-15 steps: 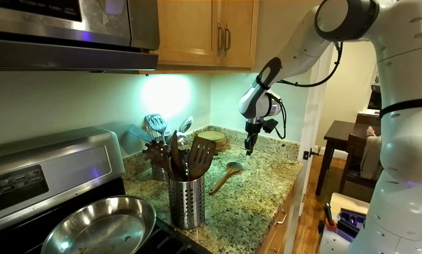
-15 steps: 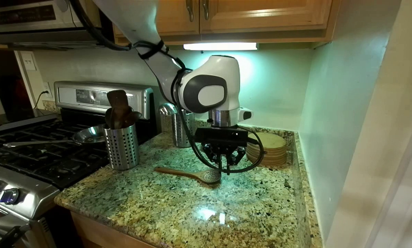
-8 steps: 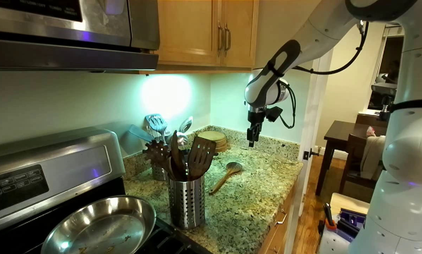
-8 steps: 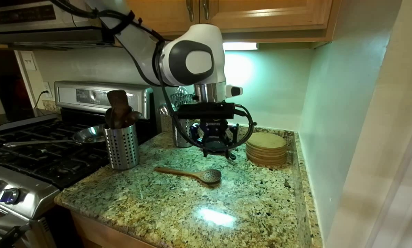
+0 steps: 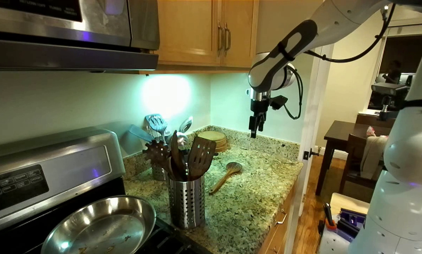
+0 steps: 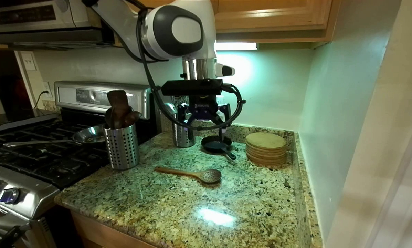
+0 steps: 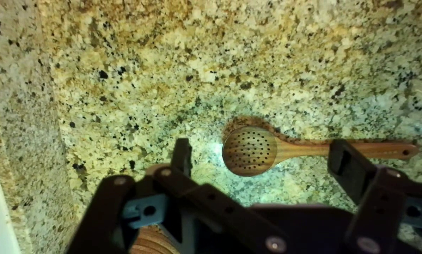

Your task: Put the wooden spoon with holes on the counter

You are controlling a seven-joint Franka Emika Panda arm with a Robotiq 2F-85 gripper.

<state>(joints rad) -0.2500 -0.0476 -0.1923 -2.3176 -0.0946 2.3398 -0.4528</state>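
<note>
The wooden spoon with holes [image 7: 250, 152] lies flat on the speckled granite counter [image 6: 150, 213]. Its round perforated head [image 6: 211, 176] points toward the side wall and its handle toward the stove, with no finger touching it. Above and apart from it hangs my gripper [image 6: 204, 131], jaws spread wide and nothing between them. From the wrist view the gripper [image 7: 260, 141] frames the spoon's head far below, and one finger [image 7: 348, 165] covers part of the handle. An exterior view also has the gripper [image 5: 256, 131] well above the counter, its fingers pointing down.
A perforated steel holder [image 5: 187, 204] with dark wooden utensils stands by the stove. Another steel holder [image 6: 184, 136], a small black pan [image 6: 215, 144] and a stack of round boards [image 6: 266, 150] line the back. A steel pan [image 5: 105, 225] sits on the stovetop; cabinets [image 5: 193, 31] hang above.
My gripper has risen away from the counter, and its jaws have gone from close together to wide apart. The spoon has stayed in place on the granite.
</note>
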